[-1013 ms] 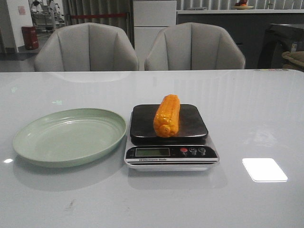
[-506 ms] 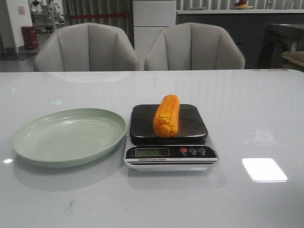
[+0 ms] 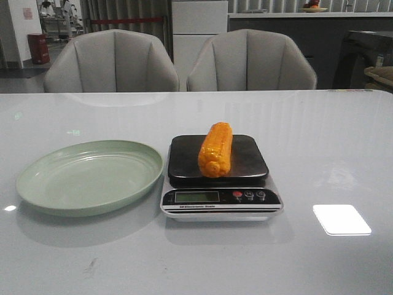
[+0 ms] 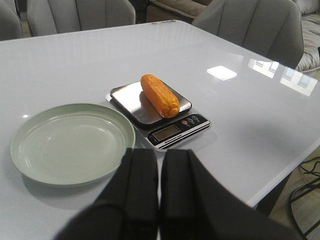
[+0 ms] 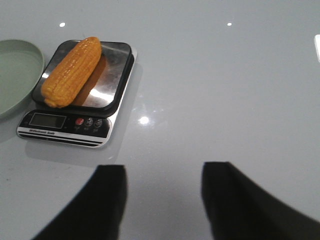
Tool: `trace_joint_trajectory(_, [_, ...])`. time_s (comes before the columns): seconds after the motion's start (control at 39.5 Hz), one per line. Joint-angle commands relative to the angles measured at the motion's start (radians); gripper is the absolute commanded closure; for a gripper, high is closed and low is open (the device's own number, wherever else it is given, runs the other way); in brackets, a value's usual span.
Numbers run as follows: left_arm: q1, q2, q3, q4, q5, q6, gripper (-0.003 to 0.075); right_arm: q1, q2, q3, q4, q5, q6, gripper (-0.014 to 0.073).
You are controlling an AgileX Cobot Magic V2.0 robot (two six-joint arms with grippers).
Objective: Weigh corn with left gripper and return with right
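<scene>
The orange-yellow corn [image 3: 216, 149] lies lengthwise on the dark platform of a kitchen scale [image 3: 218, 198] in the middle of the table. It also shows in the left wrist view [image 4: 159, 95] and the right wrist view [image 5: 70, 71]. My left gripper [image 4: 159, 156] is shut and empty, held back from the scale, near the green plate [image 4: 65, 145]. My right gripper [image 5: 164, 172] is open and empty, above bare table to the near right of the scale. Neither gripper shows in the front view.
The empty green plate [image 3: 86, 178] sits just left of the scale. Two grey chairs [image 3: 112, 61] stand behind the table's far edge. A bright light reflection [image 3: 341, 219] lies on the table at the right.
</scene>
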Motion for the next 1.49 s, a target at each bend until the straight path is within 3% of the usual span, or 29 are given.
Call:
trace_joint_trajectory(0.0, [-0.002, 0.012, -0.029, 0.0, -0.083, 0.0, 0.0607, 0.043, 0.07, -0.065, 0.021, -0.097, 0.0, -0.001])
trace_joint_trajectory(0.35, [-0.002, 0.012, -0.029, 0.0, -0.083, 0.0, 0.0607, 0.277, 0.444, -0.314, 0.186, -0.069, 0.013, -0.0001])
trace_joint_trajectory(0.58, [-0.002, 0.012, -0.029, 0.0, -0.083, 0.0, 0.0607, 0.318, 0.733, -0.524, 0.195, -0.003, 0.121, -0.0001])
trace_joint_trajectory(0.86, [-0.002, 0.012, -0.029, 0.0, -0.104, 0.0, 0.0607, 0.331, 1.052, -0.797, -0.012, 0.143, 0.405, -0.0001])
trace_joint_trajectory(1.16, [-0.002, 0.012, -0.029, 0.0, -0.104, 0.0, 0.0607, 0.413, 1.261, -1.039, -0.232, 0.31, 0.639, -0.0001])
trace_joint_trajectory(1.47, [-0.002, 0.012, -0.029, 0.0, -0.104, 0.0, 0.0607, 0.42, 1.408, -1.164, -0.291, 0.43, 0.677, 0.0011])
